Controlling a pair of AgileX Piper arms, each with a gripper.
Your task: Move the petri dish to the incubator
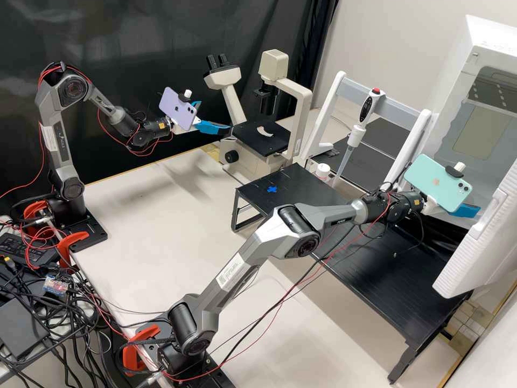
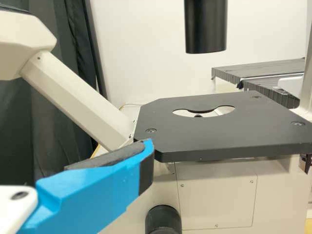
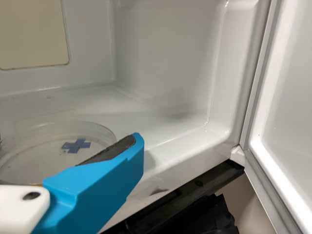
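Observation:
In the high view my left gripper (image 1: 207, 116) stands open by the microscope stage, its fingers apart. In the left wrist view one blue finger (image 2: 97, 187) shows near the stage's corner. My right gripper (image 1: 458, 207) is at the incubator's (image 1: 458, 124) opening, partly behind a green phone. In the right wrist view the clear round petri dish (image 3: 36, 151) lies level just over or on the incubator's pale floor (image 3: 161, 117). My right gripper's blue finger (image 3: 102, 183) is open, its dark pad clear of the dish's rim. A blue cross shows through the dish's bottom.
The incubator door (image 1: 484, 242) stands open beside the right gripper. A microscope (image 1: 261, 137) is at the back, with a pipette (image 1: 355, 134) on a white stand to its right. A black platform (image 1: 388, 275) runs below the incubator.

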